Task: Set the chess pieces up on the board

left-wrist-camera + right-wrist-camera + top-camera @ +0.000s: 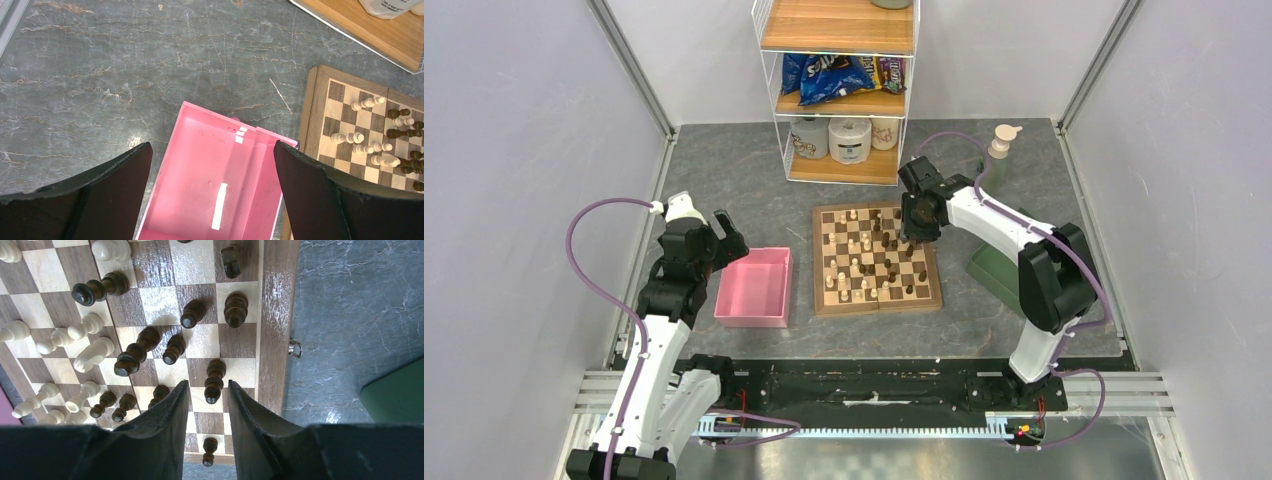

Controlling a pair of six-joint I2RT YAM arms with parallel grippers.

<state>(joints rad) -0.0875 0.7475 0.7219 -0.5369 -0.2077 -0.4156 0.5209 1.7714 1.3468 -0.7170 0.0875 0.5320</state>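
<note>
One board (879,306) holds many chess pieces (865,262), with one pink tray (752,318) beside it. The left pincer (212,146) gapes wide. The right pincer (207,383) stands a little apart around one dark piece (215,375).

**Inspector A:** Classification of premises?

**Inspector B:** Robotics test cell, laboratory type.

**Inspector A:** Grounds?

**Inspector B:** Plain white panels (524,150) set in aluminium framing (634,70) enclose a grey stone-look counter (744,180). Two robot arms, left arm (649,370) and right arm (999,225), are bolted to a metal rail (874,385) at its near edge, with purple cables (589,250) exposed. A wire shelf (839,100) of snack bags (834,78) and a board (276,315) read as staged props.
</note>
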